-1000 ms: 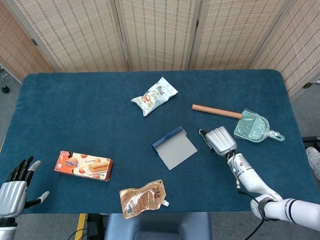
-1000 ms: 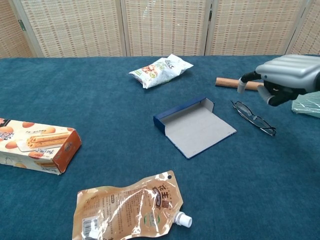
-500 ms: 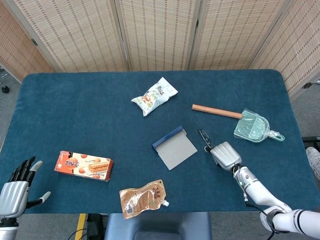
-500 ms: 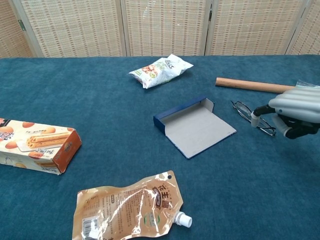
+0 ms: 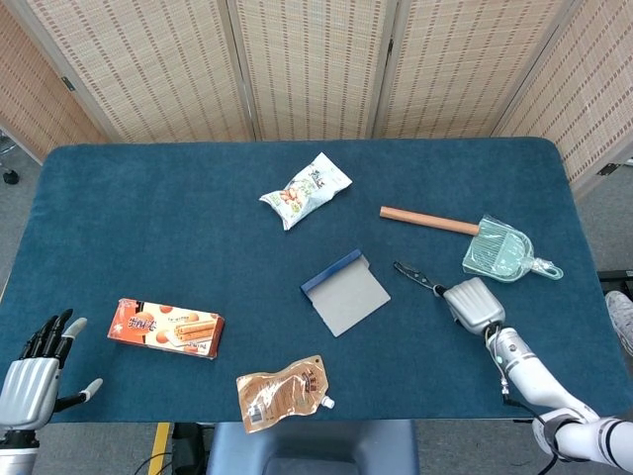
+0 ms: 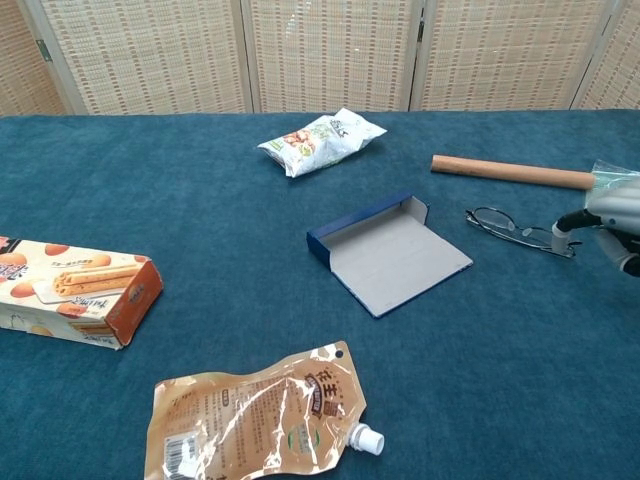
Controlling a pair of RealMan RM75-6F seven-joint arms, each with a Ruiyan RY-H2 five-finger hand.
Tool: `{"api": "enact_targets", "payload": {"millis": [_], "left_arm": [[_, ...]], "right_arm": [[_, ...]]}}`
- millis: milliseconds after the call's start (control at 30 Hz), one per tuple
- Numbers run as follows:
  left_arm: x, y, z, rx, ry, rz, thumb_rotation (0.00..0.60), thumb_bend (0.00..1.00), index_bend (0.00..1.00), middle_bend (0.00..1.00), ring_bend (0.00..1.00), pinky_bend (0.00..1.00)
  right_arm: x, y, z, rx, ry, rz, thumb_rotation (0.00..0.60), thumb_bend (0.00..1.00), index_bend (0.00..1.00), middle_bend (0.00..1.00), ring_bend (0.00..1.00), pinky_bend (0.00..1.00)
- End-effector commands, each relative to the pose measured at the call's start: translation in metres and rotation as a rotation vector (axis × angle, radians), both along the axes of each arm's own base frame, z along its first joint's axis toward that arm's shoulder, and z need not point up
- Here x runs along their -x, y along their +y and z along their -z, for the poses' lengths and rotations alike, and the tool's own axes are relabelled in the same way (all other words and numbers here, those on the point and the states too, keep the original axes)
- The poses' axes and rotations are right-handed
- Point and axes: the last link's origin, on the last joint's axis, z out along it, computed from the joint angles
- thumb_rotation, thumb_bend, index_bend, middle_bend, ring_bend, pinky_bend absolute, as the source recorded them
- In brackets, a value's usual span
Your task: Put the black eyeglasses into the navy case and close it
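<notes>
Your right hand (image 5: 475, 305) sits right of centre in the head view, at the far right edge in the chest view (image 6: 612, 214). The black eyeglasses (image 6: 518, 232) lie on the blue table (image 5: 178, 228) just to its left, stretching from the hand's tip toward the navy case (image 5: 345, 292). In the chest view one fingertip (image 6: 562, 228) meets the near end of the frame, but you can't tell from either view whether the hand actually pinches the glasses or only touches them; the rest of the fingers are curled under and partly cut off by the frame edge.

The navy case lies open and flat near the middle of both views, grey lining up, its raised navy wall on the upper left side. The glasses are apart from it, off its right corner, between the case and your hand.

Your left hand (image 5: 30, 368) is in the lower left corner of the head view, fingers spread and holding nothing.

Also on the table: a snack bag (image 5: 306, 189) upper centre, a wooden rod and a green dustpan (image 5: 499, 249) right, a biscuit box (image 5: 165, 328) left, and a spouted pouch (image 5: 283, 393) bottom centre.
</notes>
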Motion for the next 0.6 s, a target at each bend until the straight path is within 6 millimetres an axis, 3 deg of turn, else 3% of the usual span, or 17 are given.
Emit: {"api": "enact_targets", "payload": {"millis": [33,167,267,467,600], "left_arm": [[0.000,0.000,0.001,0.002,0.001,-0.002,0.600,0.19,0.15,0.06,0.04,0.18],[0.000,0.000,0.001,0.004,0.000,-0.001,0.600,0.19,0.15,0.06,0.04,0.18],[0.001,0.000,0.000,-0.002,0.001,-0.004,0.600,0.19,0.15,0.06,0.04,0.18],[0.002,-0.001,-0.003,-0.007,0.003,-0.007,0.600,0.19,0.15,0.06,0.04,0.18],[0.000,-0.001,-0.002,-0.004,-0.002,0.001,0.600,0.19,0.15,0.06,0.04,0.18]], "right_arm": [[0.008,-0.009,-0.008,0.036,0.028,0.025,0.600,0.98,0.29,1.00,1.00,1.00],[0.012,-0.023,-0.013,0.086,0.044,0.043,0.600,0.97,0.29,1.00,1.00,1.00],[0.014,-0.034,-0.016,0.138,0.079,0.026,0.600,0.88,0.29,1.00,1.00,1.00],[-0.003,-0.028,-0.018,0.148,-0.034,0.009,0.600,0.55,0.29,1.00,1.00,1.00],[-0.013,-0.025,-0.023,0.175,-0.074,-0.030,0.600,0.38,0.29,1.00,1.00,1.00]]}}
